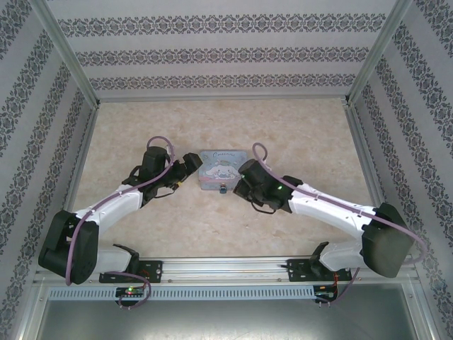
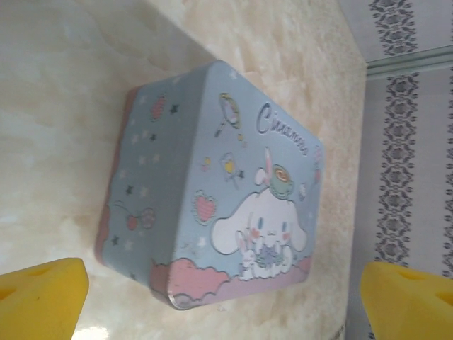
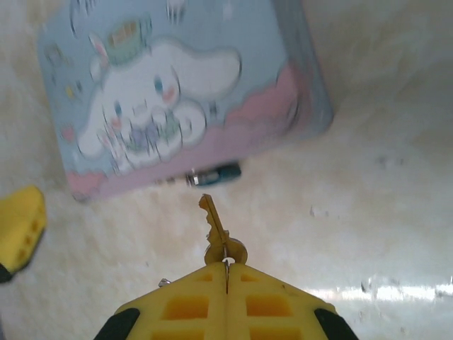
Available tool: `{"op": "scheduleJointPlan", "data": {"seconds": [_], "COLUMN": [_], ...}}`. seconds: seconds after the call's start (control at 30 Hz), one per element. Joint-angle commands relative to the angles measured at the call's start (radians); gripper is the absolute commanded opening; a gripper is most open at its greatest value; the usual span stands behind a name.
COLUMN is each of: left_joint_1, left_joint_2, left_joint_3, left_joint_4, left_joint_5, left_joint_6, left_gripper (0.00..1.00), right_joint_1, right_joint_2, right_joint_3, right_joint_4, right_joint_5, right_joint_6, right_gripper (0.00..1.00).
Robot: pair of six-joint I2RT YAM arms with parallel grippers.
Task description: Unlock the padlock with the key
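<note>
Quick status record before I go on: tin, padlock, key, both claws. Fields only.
tin: light-blue rectangular metal tin with cartoon picture, lying flat on beige table
padlock: small dark teal padlock at the tin's front edge
key: thin brassy metal key, tip aimed at padlock, not inserted
right claw: shut on the key's head
left claw: open, empty, facing the tin

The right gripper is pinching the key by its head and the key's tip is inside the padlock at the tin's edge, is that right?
Not quite. The right gripper is pinching the key by its head, but the tip stops short of the padlock at the edge of the tin; the right wrist view shows bare table between them.
</note>
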Motion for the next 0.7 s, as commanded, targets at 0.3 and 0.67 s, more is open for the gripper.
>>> {"op": "scheduleJointPlan", "data": {"seconds": [0.3, 0.67], "left_joint_1": [-0.129, -0.184], "left_joint_2": [0.140, 0.234], "left_joint_3": [0.187, 0.232], "left_joint_4": [0.238, 0.355], "left_joint_5": [0.052, 0.028], "left_joint_6": [-0.093, -0.137], "left_gripper": [0.74, 0.45], "right_joint_1": [-0.205, -0.217], "right_joint_2": [0.048, 0.113], "right_joint_3": [0.093, 0.103], "right_joint_4": [0.173, 0.318], "right_joint_5": [-0.211, -0.317], "right_joint_6": [-0.062, 0.022], "right_gripper": [0.00, 0.00]}}
